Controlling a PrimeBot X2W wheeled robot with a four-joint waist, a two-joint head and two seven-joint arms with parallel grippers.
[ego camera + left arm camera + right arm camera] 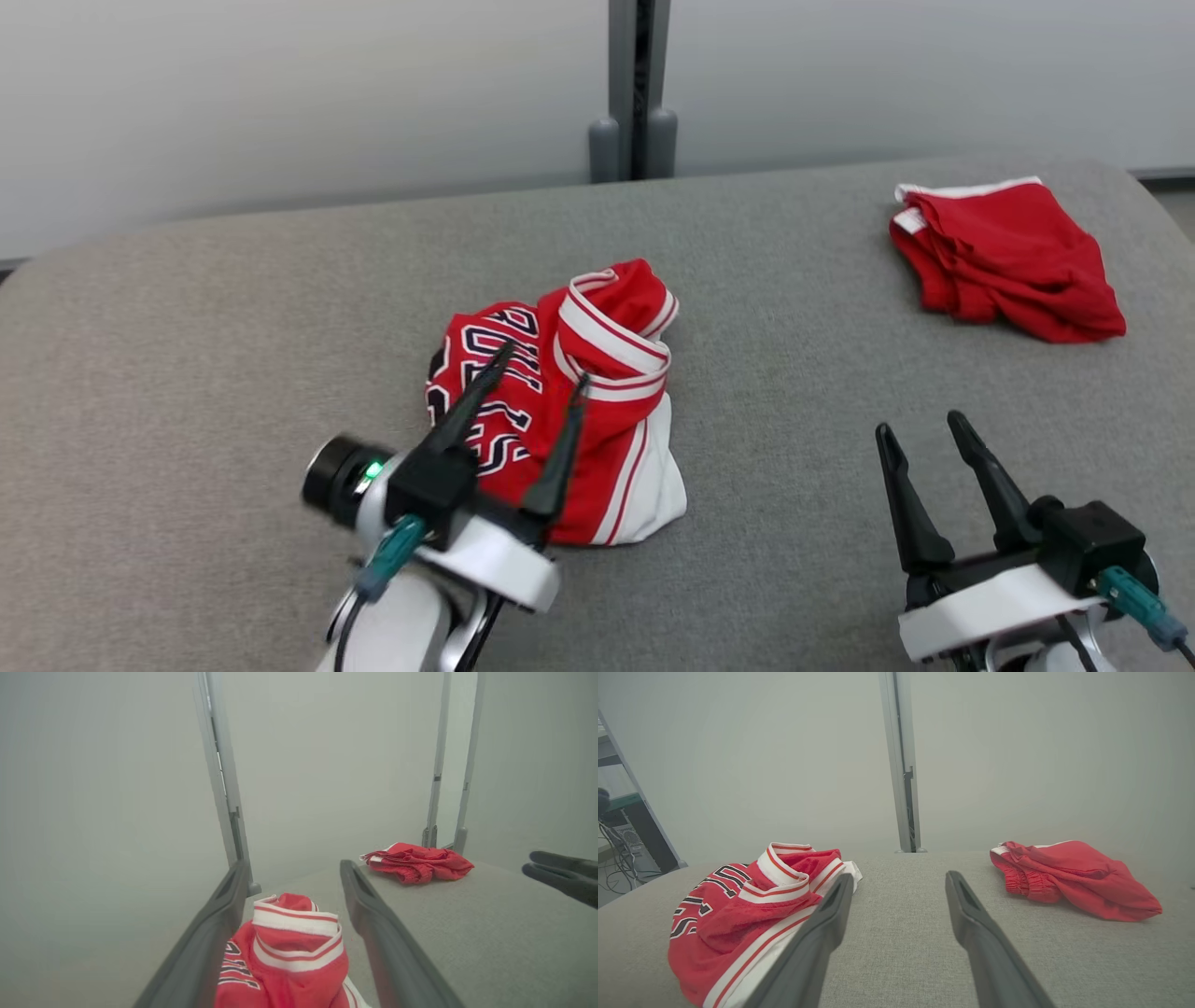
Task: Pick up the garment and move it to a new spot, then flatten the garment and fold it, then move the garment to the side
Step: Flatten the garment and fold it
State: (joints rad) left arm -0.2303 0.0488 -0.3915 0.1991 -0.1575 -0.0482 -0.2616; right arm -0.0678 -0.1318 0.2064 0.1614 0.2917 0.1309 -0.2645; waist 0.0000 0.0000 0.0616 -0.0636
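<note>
Fabric of the red jersey (pixel 607 373) is lying crumpled in a heap near the middle of the grey padded surface (pixel 187 355), with its white-striped trim bunched on top. The left gripper (pixel 546 364) is hovering over the jersey's near-left part, its fingers spread wide and gripping nothing; whether they are touching the cloth cannot be told. The right gripper (pixel 920 425) is hanging over bare surface well apart from the jersey, its fingers likewise spread and holding nothing. The red shorts (pixel 1008 257) are lying bunched at the far right corner
</note>
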